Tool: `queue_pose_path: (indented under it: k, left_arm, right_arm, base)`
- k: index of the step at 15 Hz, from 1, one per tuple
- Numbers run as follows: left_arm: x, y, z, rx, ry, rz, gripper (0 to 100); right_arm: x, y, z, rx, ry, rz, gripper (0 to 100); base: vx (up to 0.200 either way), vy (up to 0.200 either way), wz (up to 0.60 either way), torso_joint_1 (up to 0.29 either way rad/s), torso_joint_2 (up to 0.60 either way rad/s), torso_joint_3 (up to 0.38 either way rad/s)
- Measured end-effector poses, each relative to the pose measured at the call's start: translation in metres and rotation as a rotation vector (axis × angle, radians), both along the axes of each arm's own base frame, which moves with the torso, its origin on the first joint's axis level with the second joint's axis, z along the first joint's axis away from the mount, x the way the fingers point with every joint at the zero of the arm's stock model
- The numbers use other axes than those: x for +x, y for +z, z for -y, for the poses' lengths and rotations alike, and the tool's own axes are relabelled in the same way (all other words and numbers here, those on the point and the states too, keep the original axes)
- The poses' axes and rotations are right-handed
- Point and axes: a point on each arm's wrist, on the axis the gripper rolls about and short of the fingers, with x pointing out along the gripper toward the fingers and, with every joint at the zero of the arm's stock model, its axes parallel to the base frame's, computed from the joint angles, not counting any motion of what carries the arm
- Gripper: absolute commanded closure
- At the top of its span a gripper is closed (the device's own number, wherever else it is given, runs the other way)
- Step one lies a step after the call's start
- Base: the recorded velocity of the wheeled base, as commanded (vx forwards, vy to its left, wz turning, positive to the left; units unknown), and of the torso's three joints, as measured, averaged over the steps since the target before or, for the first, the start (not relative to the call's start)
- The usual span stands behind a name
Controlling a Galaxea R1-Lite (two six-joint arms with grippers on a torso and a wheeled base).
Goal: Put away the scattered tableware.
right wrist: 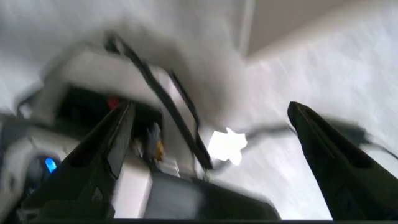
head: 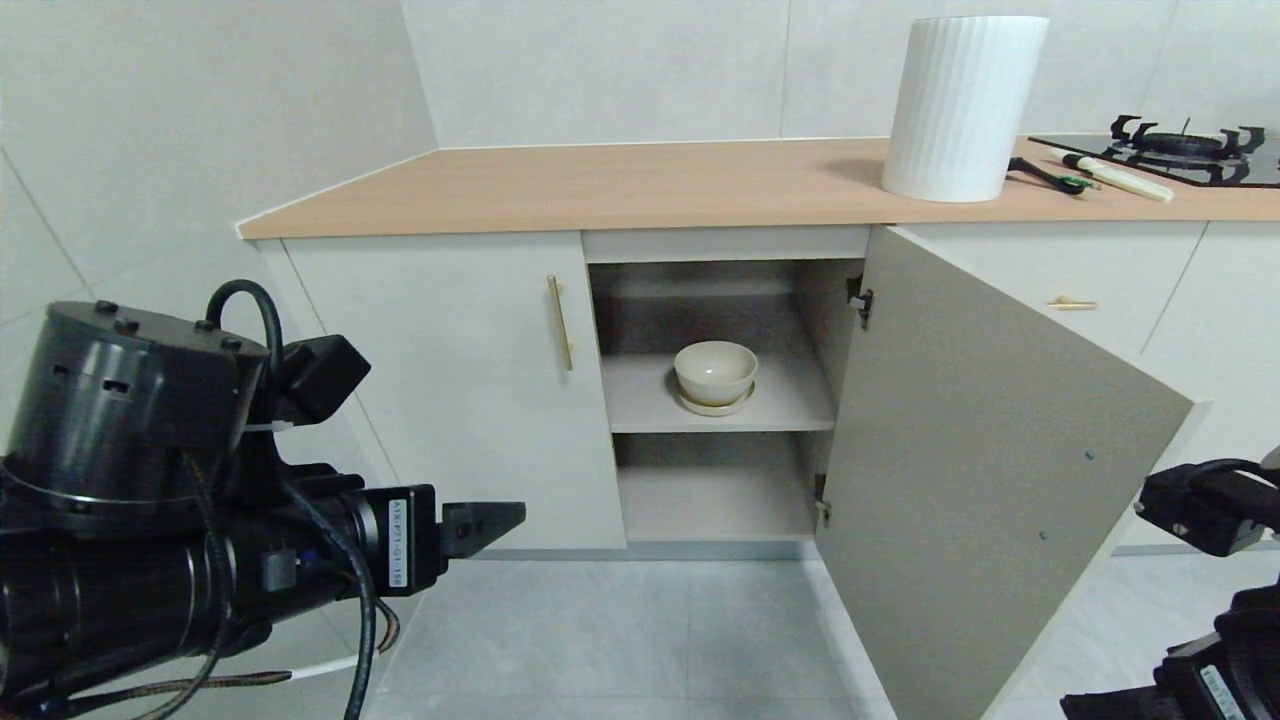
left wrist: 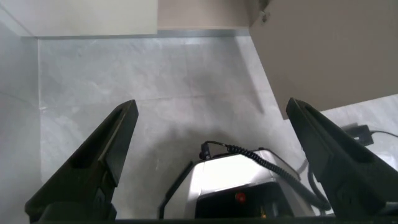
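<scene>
A beige bowl [head: 715,370] sits on a small beige plate [head: 714,404] on the upper shelf of the open cabinet, under the wooden countertop [head: 620,185]. My left gripper [head: 487,526] hangs low at the left, in front of the closed cabinet door and well short of the bowl. Its fingers [left wrist: 102,155] are spread wide over the grey floor and hold nothing, so the left gripper [left wrist: 211,112] is open. My right gripper [right wrist: 210,112] is open too and empty. The right arm [head: 1200,510] is moving at the lower right, beside the open door.
The open cabinet door [head: 980,450] swings out to the right, between the shelves and my right arm. A tall white ribbed container [head: 962,105], a knife and utensil [head: 1110,175] and a gas hob [head: 1185,145] are on the countertop. The lower shelf [head: 715,500] is bare.
</scene>
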Motion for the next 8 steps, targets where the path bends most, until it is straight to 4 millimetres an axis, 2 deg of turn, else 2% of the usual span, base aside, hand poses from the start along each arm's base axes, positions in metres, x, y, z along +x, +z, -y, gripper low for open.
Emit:
queue_pose_path:
  k: [3, 8]
  left_arm:
    - [0.0, -0.001, 0.0, 0.004, 0.0, -0.003, 0]
    - [0.0, -0.001, 0.0, 0.005, -0.001, -0.004, 0]
  right_arm:
    - [-0.005, 0.016, 0.014, -0.096, -0.1, 0.024, 0]
    - [0.014, 0.025, 0.041, -0.222, -0.404, 0.113, 0]
  base:
    - [0.0, 0.0, 0.0, 0.0, 0.0, 0.0]
    - [0.0, 0.0, 0.0, 0.0, 0.0, 0.0]
